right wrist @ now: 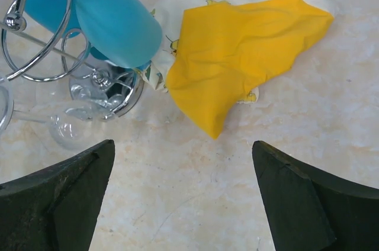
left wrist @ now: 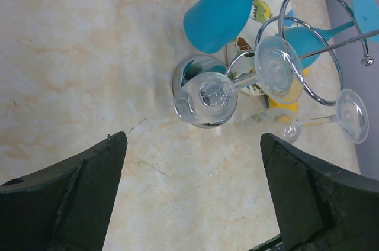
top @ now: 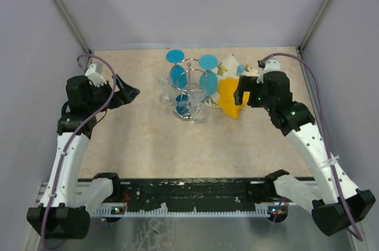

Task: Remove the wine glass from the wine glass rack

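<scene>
Beige marbled table (top: 148,138), pale lavender walls (top: 195,2)

The wine glass rack (top: 189,92) stands on the table (top: 148,138) at its far middle, base down and pole upright. Glasses hang from the loops at its top, feet up and bowls down, ringed around the pole. One wine glass (top: 164,92) is on the rack's left side, toward the left arm; further glasses (top: 207,79) hang on its far and right sides. A cloth (top: 230,96) lies on the table just right of the rack, its left edge right beside the base. The left gripper (top: 127,91) is well left of the rack, the right gripper (top: 238,94) over the cloth's right edge
</scene>
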Motion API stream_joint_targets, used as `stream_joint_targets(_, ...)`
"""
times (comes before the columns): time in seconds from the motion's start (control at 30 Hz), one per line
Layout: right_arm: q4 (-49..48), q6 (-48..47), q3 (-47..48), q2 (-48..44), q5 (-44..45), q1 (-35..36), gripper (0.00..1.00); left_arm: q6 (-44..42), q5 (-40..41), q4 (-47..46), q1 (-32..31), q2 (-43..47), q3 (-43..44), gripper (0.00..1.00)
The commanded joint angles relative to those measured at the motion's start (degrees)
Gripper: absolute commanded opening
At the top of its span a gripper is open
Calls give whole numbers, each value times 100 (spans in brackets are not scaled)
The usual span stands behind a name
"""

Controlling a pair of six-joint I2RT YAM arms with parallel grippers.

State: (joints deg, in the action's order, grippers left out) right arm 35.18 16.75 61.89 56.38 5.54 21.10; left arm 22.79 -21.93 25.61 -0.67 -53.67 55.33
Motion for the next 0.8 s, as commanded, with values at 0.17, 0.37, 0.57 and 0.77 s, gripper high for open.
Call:
stream_joint_targets(0.17,-13,118,40,169,44,-9,99,-212,-420,647,-177,30,825,100)
stream_joint_targets(0.37,-137,272,-98,-43,-295,-10,99,-279,-132,796,-225,259,970,100)
stream_joint_targets(0.57,-668,622,-403,-510,-920,-10,99,-262,-400,761,-359,271,875,100)
stream_joint_targets(0.77,-1043,956,-230,-470,-1504,-10,98,411,-918,133,-580,288,538,100)
